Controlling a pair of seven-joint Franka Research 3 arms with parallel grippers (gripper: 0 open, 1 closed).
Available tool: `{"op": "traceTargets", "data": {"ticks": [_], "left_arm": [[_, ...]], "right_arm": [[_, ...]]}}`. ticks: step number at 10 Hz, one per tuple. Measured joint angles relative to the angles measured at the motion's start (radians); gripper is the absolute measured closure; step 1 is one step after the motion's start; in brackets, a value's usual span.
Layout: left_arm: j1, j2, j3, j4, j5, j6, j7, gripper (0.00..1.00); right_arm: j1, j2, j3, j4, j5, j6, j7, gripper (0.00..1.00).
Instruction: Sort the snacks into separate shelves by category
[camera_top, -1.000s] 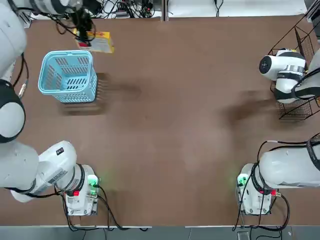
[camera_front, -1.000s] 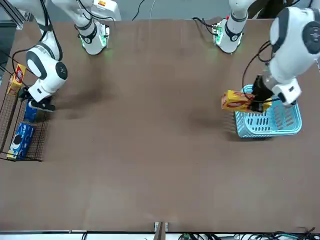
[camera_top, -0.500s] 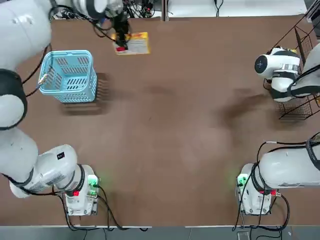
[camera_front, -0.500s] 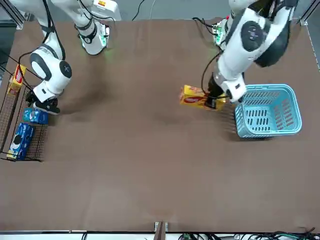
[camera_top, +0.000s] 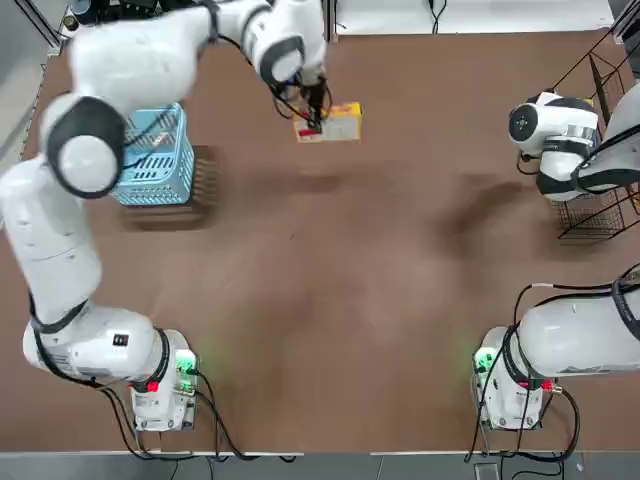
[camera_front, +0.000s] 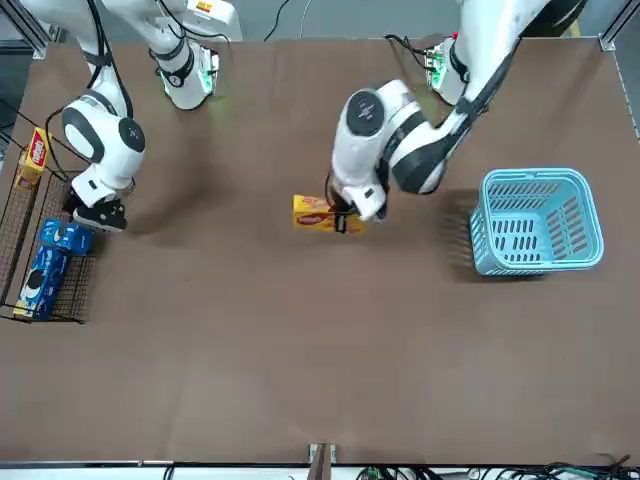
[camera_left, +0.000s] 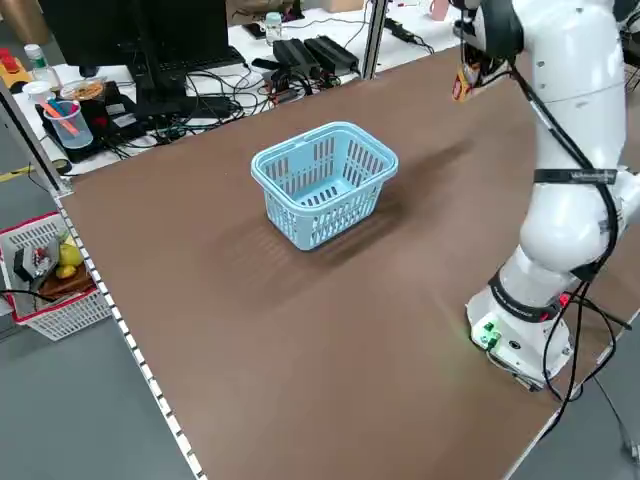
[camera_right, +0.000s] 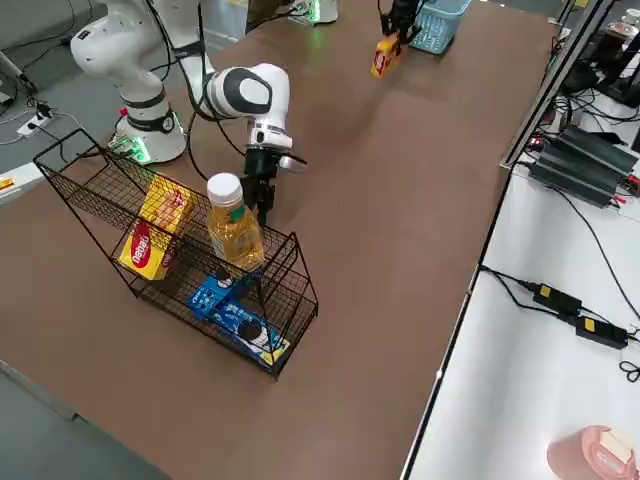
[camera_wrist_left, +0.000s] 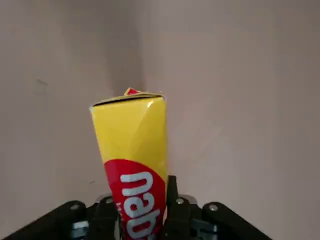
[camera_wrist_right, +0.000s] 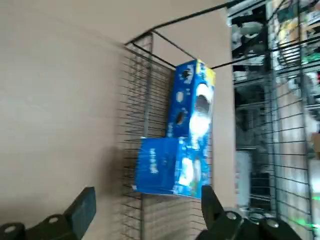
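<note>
table (camera_front: 320, 360): brown, fills most of the front view.

rack (camera_right: 178, 288): black wire, left half of the right side view, left edge of the front view.

basket (camera_front: 530, 255): light blue, right of centre in the front view, no snack seen in it.

left gripper (camera_front: 345, 217): upper centre of the front view, closed on the yellow box (camera_front: 310, 212), which hangs above the table, well apart from the rack. judged step: carrying it over to the middle of the table to set it down there.

right gripper (camera_wrist_right: 149, 194): upper left of the front view, by the rack; fingers apart, nothing between them.

yellow packaging (camera_right: 155, 235): left part of the rack, right side view. bottle (camera_right: 235, 238): right of it, tall.

blue packets (camera_wrist_right: 190, 100): middle of the right wrist view, in the rack, one touching the other.

risks: right arm is beside the rack, so both arms could collide if it does not clear out. box sticks out past the fingers; a knock on a wire could twist it loose. a low approach could tip the bottle. release over the blue side would spoil the sort.
</note>
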Motion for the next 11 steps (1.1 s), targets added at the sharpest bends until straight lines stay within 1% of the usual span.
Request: {"op": "traceTargets", "data": {"ticks": [1, 2, 3, 4, 6, 8, 10, 11], "left_arm": [[-0.132, 0.045, 0.108, 0.063, 0.002, 0.006, -0.015, 0.69], [-0.242, 0.078, 0.192, 0.113, 0.001, 0.021, -0.031, 0.69], [-0.309, 0.104, 0.235, 0.145, -0.003, 0.049, -0.048, 0.69], [-0.333, 0.122, 0.244, 0.162, -0.007, 0.075, -0.052, 0.69], [-0.334, 0.141, 0.245, 0.171, -0.012, 0.122, -0.066, 0.69], [-0.341, 0.191, 0.245, 0.185, -0.014, 0.153, -0.069, 0.69], [-0.367, 0.241, 0.252, 0.202, -0.014, 0.181, -0.071, 0.69], [-0.390, 0.252, 0.276, 0.210, -0.014, 0.192, -0.073, 0.69]], "right_arm": [[0.000, 0.000, -0.001, 0.001, 0.075, 0.065, 0.001, 0.07], [0.000, 0.000, -0.001, 0.002, 0.153, 0.119, 0.002, 0.07], [0.000, 0.000, 0.000, 0.004, 0.221, 0.156, 0.002, 0.07], [0.003, 0.000, 0.002, 0.007, 0.273, 0.175, 0.002, 0.07], [0.033, 0.000, 0.006, 0.020, 0.379, 0.193, 0.004, 0.07], [0.054, 0.000, 0.010, 0.027, 0.542, 0.260, 0.006, 0.07], [0.078, 0.000, 0.011, 0.030, 0.720, 0.277, 0.006, 0.07], [0.099, 0.000, 0.012, 0.032, 0.836, 0.279, 0.004, 0.07]]}}
